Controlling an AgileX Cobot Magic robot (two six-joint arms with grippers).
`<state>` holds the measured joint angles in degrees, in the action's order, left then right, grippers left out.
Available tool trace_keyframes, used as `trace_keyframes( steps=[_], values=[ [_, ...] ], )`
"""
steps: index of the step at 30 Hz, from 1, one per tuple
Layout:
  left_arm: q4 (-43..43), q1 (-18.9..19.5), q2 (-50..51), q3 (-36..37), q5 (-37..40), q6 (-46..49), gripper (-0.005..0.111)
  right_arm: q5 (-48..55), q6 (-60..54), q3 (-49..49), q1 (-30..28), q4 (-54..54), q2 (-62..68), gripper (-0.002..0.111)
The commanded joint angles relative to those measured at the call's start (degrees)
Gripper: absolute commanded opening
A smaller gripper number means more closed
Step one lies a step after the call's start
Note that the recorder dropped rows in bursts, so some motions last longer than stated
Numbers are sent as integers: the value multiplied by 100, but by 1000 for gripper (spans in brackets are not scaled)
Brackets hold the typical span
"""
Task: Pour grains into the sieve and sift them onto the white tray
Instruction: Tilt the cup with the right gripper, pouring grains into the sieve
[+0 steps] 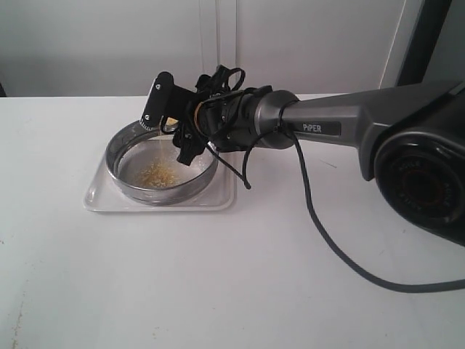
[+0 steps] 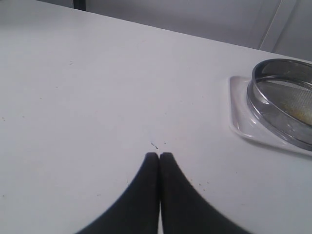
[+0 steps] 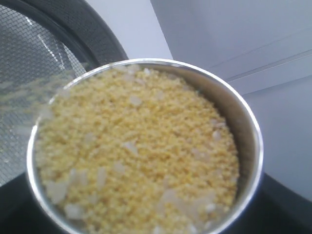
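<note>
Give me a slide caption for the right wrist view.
Round steel cup brimming with yellow and off-white grains, tilted over the mesh-bottomed sieve.

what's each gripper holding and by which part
Right gripper holds the steel cup of grains, tipped over the sieve; the grip spot is hidden. Left gripper shut, empty.

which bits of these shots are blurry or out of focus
Right wrist view: the grains in the cup are fairly sharp, but those spilling over its rim toward the sieve smear into streaks. Left wrist view: the left claw is soft-edged, being so close. Exterior view: mildly soft throughout.
</note>
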<state>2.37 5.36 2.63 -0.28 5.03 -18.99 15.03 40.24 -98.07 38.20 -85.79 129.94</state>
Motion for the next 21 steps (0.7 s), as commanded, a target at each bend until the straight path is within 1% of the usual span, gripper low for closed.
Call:
trace_keyframes(
  steps=[1,8,11,19,21],
  values=[
    [-20,11,0,28,-48,21,0,209,-151,-68,5,-14,-56,0],
    [-20,11,0,28,-48,21,0,264,-192,-68,5,-35,-56,0],
    [-20,11,0,28,-48,21,0,267,-520,-68,5,-35,-56,0],
    [-20,11,0,28,-48,21,0,325,-555,-68,5,-35,-56,0],
    [-20,11,0,28,-48,21,0,386,-729,-68,5,-35,-56,0]
  ],
)
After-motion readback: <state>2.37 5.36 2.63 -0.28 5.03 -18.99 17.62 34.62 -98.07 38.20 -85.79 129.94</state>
